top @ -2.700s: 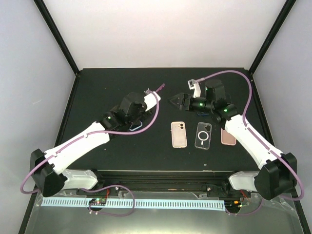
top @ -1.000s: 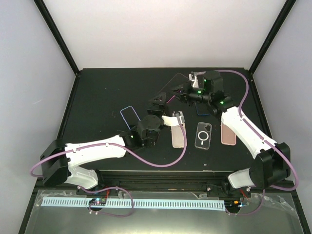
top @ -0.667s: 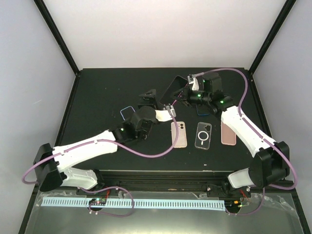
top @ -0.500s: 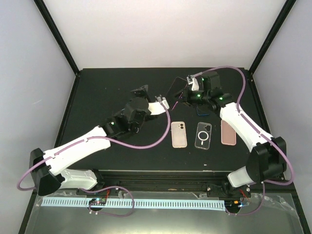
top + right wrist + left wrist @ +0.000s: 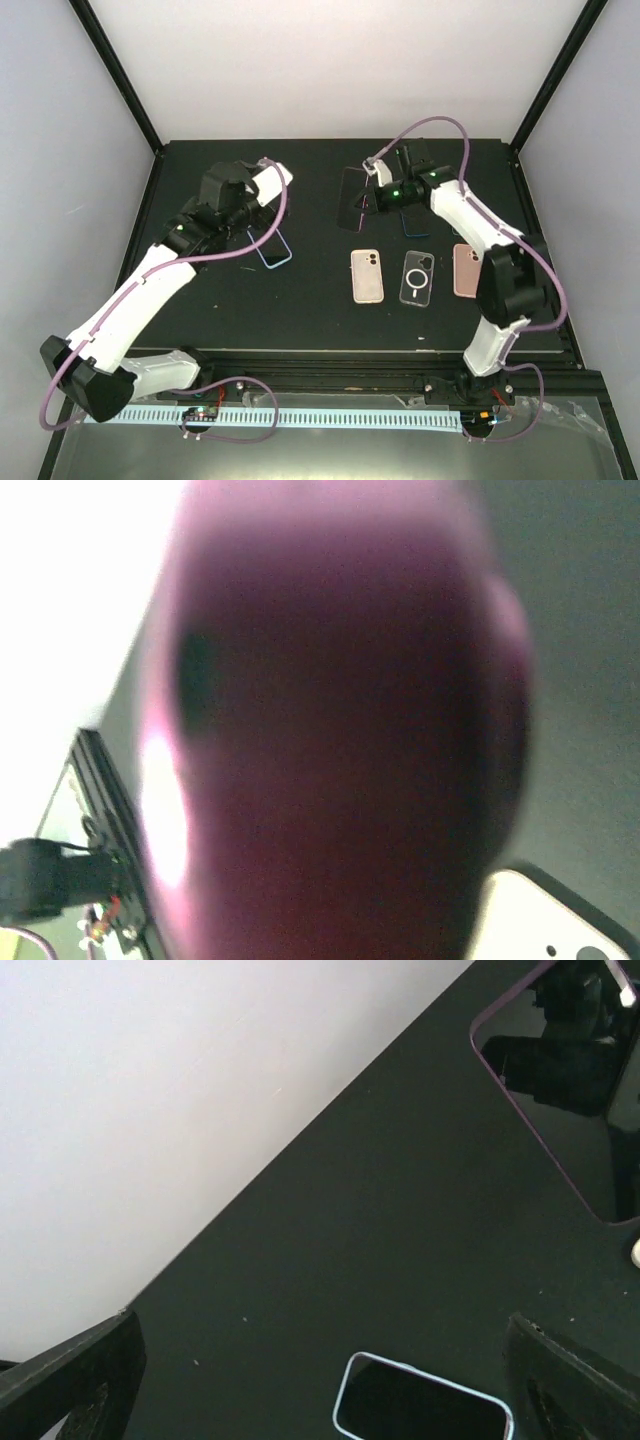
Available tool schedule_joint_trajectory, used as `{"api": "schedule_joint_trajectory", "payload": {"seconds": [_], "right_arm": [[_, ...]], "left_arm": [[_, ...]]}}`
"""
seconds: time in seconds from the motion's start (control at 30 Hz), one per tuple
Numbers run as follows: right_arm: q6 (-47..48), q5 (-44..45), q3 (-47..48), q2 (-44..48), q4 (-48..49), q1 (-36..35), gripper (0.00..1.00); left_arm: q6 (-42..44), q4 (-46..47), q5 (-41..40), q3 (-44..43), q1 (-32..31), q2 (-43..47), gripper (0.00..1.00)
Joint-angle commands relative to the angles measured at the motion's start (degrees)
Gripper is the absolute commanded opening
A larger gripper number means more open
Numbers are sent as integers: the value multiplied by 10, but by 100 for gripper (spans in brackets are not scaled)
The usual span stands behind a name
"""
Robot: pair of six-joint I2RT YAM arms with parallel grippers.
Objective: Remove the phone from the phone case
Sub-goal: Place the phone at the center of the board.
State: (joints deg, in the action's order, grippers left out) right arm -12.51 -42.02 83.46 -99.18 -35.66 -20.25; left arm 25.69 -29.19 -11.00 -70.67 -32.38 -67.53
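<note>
— Starting with the left wrist view: how does that hand stand?

— My left gripper [image 5: 322, 1360] is spread wide. Its fingers [image 5: 70, 1385] sit in the bottom corners of the frame, far apart. Between them, at bottom centre, the phone case [image 5: 422, 1407] lies flat on the black table [image 5: 330, 1230], with a light-blue rim and a dark inside. In the upper right is the phone [image 5: 585, 1100], purple-edged with a glossy dark face. A white wall [image 5: 130, 1090] fills the upper left.

— And from above?

— My right gripper [image 5: 372, 196] is clamped on the phone's right edge, in the upper middle of the frame. The phone is out of the phone case and well apart from it. Whether its lower end touches the table I cannot tell. The phone case lies left of centre, just beside my left arm, and my left gripper is near it toward the upper left. Right of centre is a row: a pink handset [image 5: 367, 275], a clear case [image 5: 417, 278] with a ring on it, and a second pink handset [image 5: 466, 270] just beside my right arm.

— The right wrist view?

— A blurred, dark purple surface fills nearly all of it, too close to make out. My own fingers are hidden there. A pale pink corner [image 5: 560, 920] shows at lower right.
</note>
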Motion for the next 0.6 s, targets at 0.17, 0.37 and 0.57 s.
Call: {"api": "schedule_joint_trajectory", "payload": {"seconds": [0.17,0.37,0.57], "right_arm": [[161,-33,75,-166,-128,36,1],[185,-64,166,-261,-175,68,1],[205,-116,261,-347,-237,87,1]], "left_arm": [[-105,-38,162,6,86,24,99],[-118,-34,200,22,105,33,99],[-128,-30,220,27,117,34,99]]}}
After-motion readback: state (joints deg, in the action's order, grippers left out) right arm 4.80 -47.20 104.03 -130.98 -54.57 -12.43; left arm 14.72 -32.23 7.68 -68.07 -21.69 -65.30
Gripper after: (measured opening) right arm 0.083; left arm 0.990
